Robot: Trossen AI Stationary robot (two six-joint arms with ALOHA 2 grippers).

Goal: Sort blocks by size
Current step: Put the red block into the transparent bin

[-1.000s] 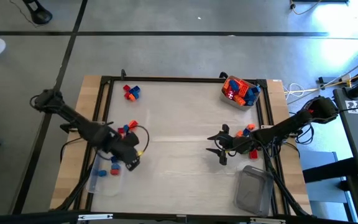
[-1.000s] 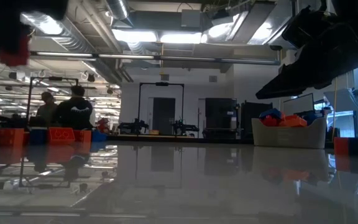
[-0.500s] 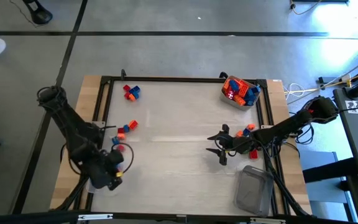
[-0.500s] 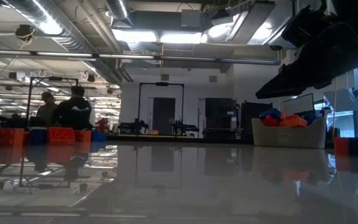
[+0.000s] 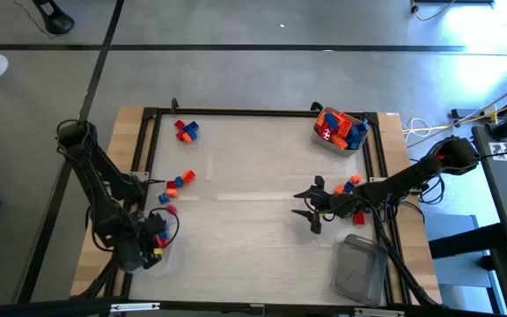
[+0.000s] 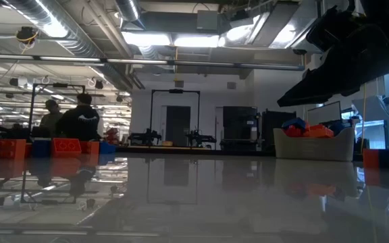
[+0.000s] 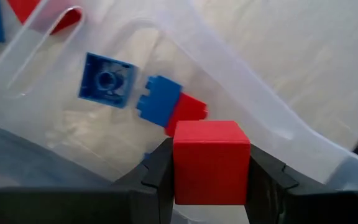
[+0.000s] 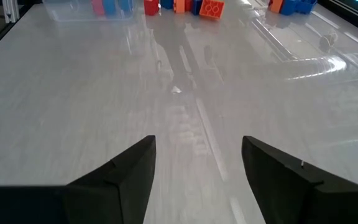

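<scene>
My left gripper (image 7: 211,180) hangs over the clear tub (image 7: 278,127) at the near left corner of the desk (image 5: 253,176), its fingers (image 7: 157,171) clamped on a red cube (image 7: 211,162) by two opposite flat sides. It looks like hard, light plastic: stiff, not fragile, but smooth enough to slip if the hold were off-centre. Flat faces, square on, are the place to take any of these blocks. In the tub below lie a blue square brick (image 7: 107,79) and a blue piece joined to a red one (image 7: 169,107). From above, the arm covers most of that tub, so I cannot count what is in it.

My right gripper (image 5: 311,204) waits over bare desk right of centre, fingers (image 8: 114,177) apart and holding nothing. Just beside its arm a few blocks (image 5: 351,184) show, partly hidden. An empty-looking grey tub (image 5: 361,269) sits near the front right.

Farther out, a loose orange and blue cluster (image 5: 180,180) lies left of centre, a small red, blue and orange cluster (image 5: 185,130) near the far left corner, and a heaped bin (image 5: 341,129) at the far right. Sizes in that heap are hard to tell. In the low view the left gripper is out of sight.
</scene>
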